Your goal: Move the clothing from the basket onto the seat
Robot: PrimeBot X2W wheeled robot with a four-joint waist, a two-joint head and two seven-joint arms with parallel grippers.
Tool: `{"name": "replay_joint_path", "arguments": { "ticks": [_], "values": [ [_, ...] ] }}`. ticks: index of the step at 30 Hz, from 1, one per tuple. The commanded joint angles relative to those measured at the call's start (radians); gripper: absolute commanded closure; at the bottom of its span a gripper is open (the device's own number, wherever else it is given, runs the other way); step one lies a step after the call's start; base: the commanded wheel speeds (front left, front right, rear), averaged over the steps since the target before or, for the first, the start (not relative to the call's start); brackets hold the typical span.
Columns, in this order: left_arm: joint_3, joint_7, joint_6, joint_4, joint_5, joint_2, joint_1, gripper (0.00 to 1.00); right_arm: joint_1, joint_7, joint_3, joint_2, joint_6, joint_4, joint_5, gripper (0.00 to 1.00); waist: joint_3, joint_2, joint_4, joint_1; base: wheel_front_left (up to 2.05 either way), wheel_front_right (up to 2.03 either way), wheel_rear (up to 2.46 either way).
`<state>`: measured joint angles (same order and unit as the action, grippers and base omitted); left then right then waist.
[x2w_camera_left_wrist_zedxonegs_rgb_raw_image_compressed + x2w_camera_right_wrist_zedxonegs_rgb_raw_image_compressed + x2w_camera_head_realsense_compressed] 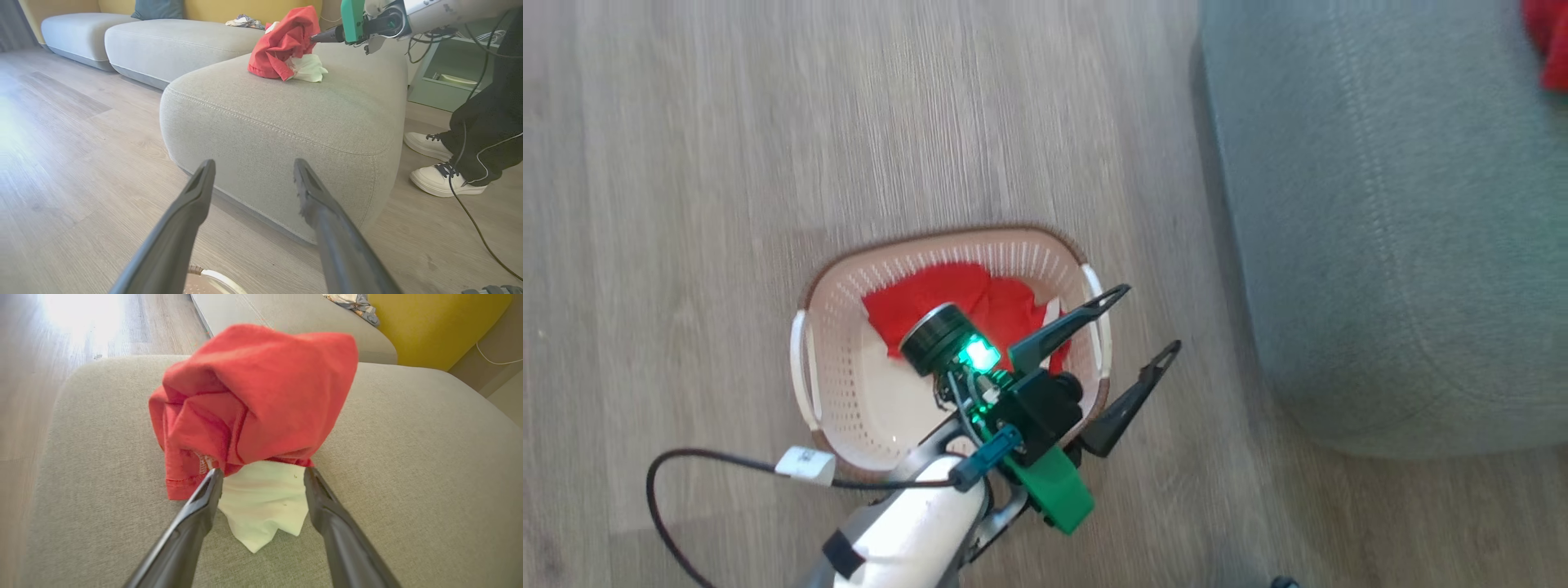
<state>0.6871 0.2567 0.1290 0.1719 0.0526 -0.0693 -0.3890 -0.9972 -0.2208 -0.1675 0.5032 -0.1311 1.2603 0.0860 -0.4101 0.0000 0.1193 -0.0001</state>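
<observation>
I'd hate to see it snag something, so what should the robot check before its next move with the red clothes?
1. Right claw open: ok.
2. Right claw free of the first red garment: cannot tell; its fingers closely flank the white trim.
3. That garment resting on the seat: ok.
4. Basket emptied: not ok; a second red garment lies inside.
5. Left claw open by the basket's rim: ok.
6. Person's shoes apart from both claws: ok.
</observation>
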Motion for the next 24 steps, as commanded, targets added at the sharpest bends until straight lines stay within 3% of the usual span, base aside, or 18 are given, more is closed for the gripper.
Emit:
{"name": "replay_joint_path", "arguments": {
  "ticks": [1,6,11,18,24],
  "values": [
    [-0.033,0.005,-0.006,-0.029,0.008,0.009,0.015,0.00,0.031,-0.013,0.032,0.002,0.000,-0.040,0.017,0.00,0.064,0.0000,0.012,0.0001,0.00,0.00,0.00],
    [-0.061,0.005,-0.016,-0.037,0.015,0.014,0.062,0.00,0.112,-0.032,0.155,-0.042,0.000,-0.187,0.132,0.00,0.139,0.0000,0.008,0.0001,0.00,0.00,0.00],
    [-0.114,0.005,-0.045,-0.062,0.031,0.017,0.091,0.00,0.281,-0.040,0.292,0.001,0.000,-0.507,0.277,0.00,0.193,0.0000,-0.022,0.0001,0.00,0.00,0.00],
    [-0.206,0.005,-0.110,-0.110,0.046,0.019,0.116,0.00,0.544,-0.041,0.288,0.020,0.000,-0.965,0.372,0.00,0.246,0.0000,-0.086,0.0001,0.00,0.00,0.00],
    [-0.302,0.005,-0.178,-0.142,0.070,0.019,0.144,0.00,0.690,-0.041,0.286,-0.033,0.000,-1.148,0.358,0.00,0.273,0.0000,-0.149,0.0001,0.00,0.00,0.00]
  ]
}}
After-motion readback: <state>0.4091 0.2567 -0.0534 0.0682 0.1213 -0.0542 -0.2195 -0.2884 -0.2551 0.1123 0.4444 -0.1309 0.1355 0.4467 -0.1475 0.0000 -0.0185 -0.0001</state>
